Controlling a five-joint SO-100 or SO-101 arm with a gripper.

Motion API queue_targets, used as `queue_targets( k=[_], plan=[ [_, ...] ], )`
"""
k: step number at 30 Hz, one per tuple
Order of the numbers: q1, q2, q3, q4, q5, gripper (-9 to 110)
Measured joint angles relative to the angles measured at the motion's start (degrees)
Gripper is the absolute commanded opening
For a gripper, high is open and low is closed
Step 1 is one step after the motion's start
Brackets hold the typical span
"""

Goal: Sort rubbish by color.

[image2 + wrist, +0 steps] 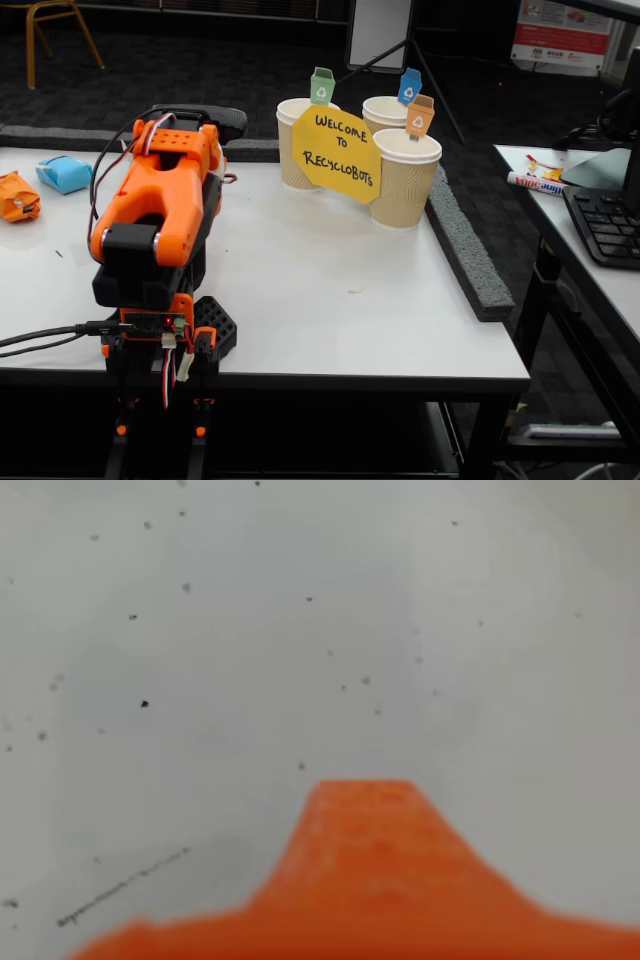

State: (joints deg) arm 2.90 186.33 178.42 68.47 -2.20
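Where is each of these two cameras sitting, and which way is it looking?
Wrist view: rides on the arm, looks closely down at the speckled white table; one blurred orange part of the fingers shows.
Fixed view: stands off the table's near edge, looks across it at the folded orange arm, paper cups, blue wad and orange wad.
Shared: the white table and the arm.
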Motion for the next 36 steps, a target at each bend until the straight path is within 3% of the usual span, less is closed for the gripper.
queue_targets(
  k=[15,36],
  plan=[
    [0.6,-7.1,-8.5,-2.3,0.0,6],
    [-1.7,-35.3,-41.0,-0.4,0.0,7]
  ],
)
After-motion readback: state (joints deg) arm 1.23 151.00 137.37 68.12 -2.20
